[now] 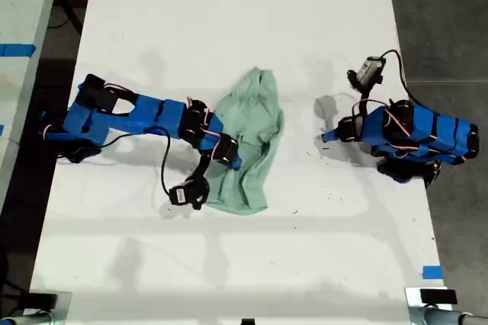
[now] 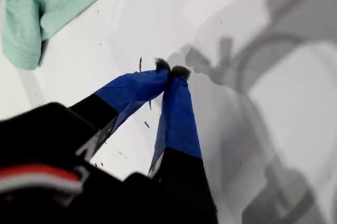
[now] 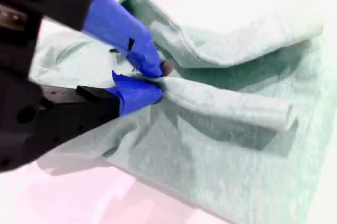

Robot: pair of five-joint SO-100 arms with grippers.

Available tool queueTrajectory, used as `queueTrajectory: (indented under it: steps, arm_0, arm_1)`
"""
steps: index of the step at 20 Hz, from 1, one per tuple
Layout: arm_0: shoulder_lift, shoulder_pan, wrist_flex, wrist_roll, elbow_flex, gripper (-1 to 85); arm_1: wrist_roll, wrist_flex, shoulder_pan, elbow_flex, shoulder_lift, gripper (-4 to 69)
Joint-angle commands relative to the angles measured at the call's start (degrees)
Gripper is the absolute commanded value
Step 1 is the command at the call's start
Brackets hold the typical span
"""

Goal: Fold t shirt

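T shirt [image 1: 252, 142]: soft matt knit cloth, rumpled. Table [image 1: 229, 20]: smooth white, faintly scuffed. My second gripper [image 3: 158, 81] fingers wore matt blue tape.

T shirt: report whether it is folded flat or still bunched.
Bunched. The t shirt lies rumpled in loose rolls on the table, my second end effector pinching one ridge.

The t shirt [image 1: 250, 142] is a pale mint-green, plain garment lying rumpled near the middle of the white table [image 1: 229, 20]; it forms a long, narrow, bunched shape with rolled folds across its upper layers. My second gripper [image 3: 158, 79] pinches one fold.
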State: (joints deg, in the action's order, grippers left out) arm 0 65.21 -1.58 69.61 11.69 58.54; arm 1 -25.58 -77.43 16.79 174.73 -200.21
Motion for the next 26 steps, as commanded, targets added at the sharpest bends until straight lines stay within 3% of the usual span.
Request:
queueTrajectory:
  steps: [1, 4, 5, 7, 10, 12, 15, 19, 22, 24, 26]
  arm_0:
    - [1.1, 1.7, -1.4, 0.7, -3.5, 22.9]
    - [6.5, 3.6, 0.8, 1.1, -2.5, 25.0]
    - [9.4, 4.5, 1.8, 1.7, -2.0, 21.0]
    - [16.6, 7.6, 6.7, 1.9, -0.3, 2.9]
    - [30.3, 14.0, 6.3, 6.9, 9.8, -0.2]
    - [40.4, 19.6, -0.4, 13.2, 24.3, -0.2]
    - [65.8, 29.5, -20.0, 17.7, 60.4, -0.3]
    - [79.4, 38.9, -30.5, 21.8, 88.2, -0.3]
    - [87.6, 40.2, -45.6, 28.1, 104.6, -0.3]
    - [97.5, 42.3, -48.1, 29.2, 113.0, -0.3]
    - [116.5, 45.2, -42.4, 29.6, 122.1, -0.3]
  arm_1:
    - [-0.1, -0.4, 0.2, 2.5, -0.6, 1.0]
    - [-0.1, -0.4, 0.2, 2.5, -0.6, 1.0]
    - [-0.1, -0.4, 0.2, 2.5, -0.6, 1.0]
    - [-0.2, -0.4, 0.2, 2.5, -0.6, 1.0]
    - [-0.2, -0.4, 0.1, 2.5, -0.6, 1.0]
    - [-0.2, -0.5, 0.1, 2.5, -0.6, 1.0]
    - [-0.1, -0.5, -0.1, 2.5, -0.6, 1.0]
    - [-0.4, -0.5, 0.4, 2.5, -0.6, 1.0]
    - [0.0, -0.5, 0.0, 2.5, -0.6, 1.0]
    - [-0.1, -0.5, 0.1, 2.5, -0.6, 1.0]
    - [-0.3, -0.5, 0.2, 2.5, -0.6, 1.0]
